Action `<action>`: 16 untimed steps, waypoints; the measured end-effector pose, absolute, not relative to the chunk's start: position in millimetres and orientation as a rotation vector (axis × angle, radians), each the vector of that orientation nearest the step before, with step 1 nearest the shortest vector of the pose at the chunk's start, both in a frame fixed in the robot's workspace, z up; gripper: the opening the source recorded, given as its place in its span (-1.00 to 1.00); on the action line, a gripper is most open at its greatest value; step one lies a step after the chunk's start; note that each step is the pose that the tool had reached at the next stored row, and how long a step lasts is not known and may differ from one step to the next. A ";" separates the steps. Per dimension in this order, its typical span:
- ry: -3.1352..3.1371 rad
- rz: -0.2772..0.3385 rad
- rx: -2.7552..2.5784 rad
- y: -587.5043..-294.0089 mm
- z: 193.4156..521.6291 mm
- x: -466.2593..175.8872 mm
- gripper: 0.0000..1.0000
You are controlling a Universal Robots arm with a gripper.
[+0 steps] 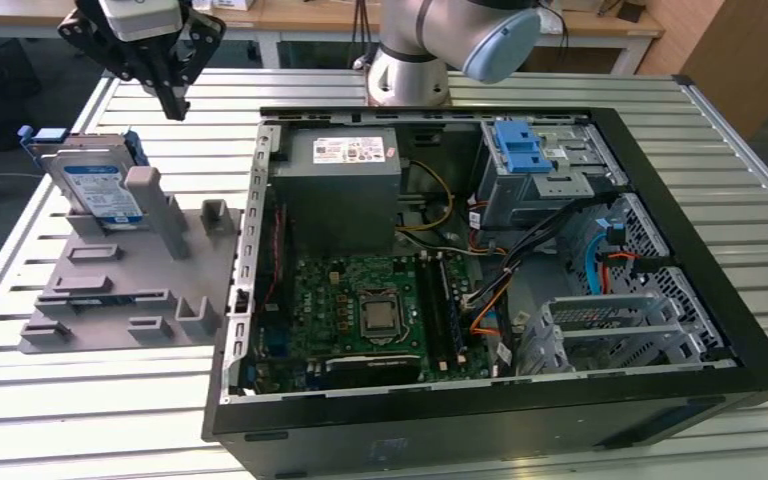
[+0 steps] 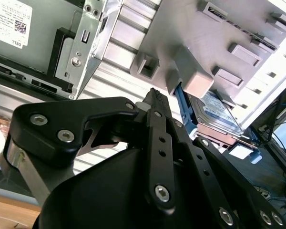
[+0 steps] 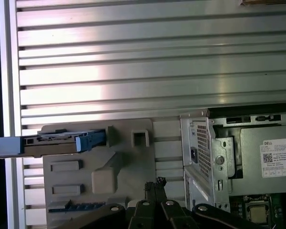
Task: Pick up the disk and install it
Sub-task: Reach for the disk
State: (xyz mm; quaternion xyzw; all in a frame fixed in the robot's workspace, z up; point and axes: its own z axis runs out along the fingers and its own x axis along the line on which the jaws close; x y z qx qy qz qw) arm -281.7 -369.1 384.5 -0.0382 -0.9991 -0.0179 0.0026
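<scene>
The disk [image 1: 99, 188], a silver hard drive with a white-and-blue label in a blue carrier, stands on edge in a grey holder [image 1: 111, 300] at the exterior view's left, beside the open computer case. It appears edge-on as the disk [image 3: 52, 142] in the first wrist view and partly behind a holder post as the disk [image 2: 214, 110] in the second wrist view. My gripper [image 1: 175, 106] hangs in the air above and behind the disk, apart from it. Its black fingers [image 2: 157, 119] meet at the tips, shut with nothing between them; the gripper [image 3: 156, 183] points down toward the holder.
The open computer case [image 1: 244, 300] lies flat on the slatted metal table [image 1: 91, 420]. Inside are a grey power-supply box [image 1: 344, 165], a motherboard [image 1: 371, 315] and a drive bay with a blue latch [image 1: 523, 150]. The arm's base [image 1: 411, 60] stands behind the case.
</scene>
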 end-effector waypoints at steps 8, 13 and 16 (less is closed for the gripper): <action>-3.133 -0.056 -0.119 -367.1 384.1 -291.4 -0.79; -3.132 -0.056 -0.120 -365.7 383.8 -297.5 -0.79; -3.132 -0.056 -0.120 -364.9 383.6 -301.1 -0.79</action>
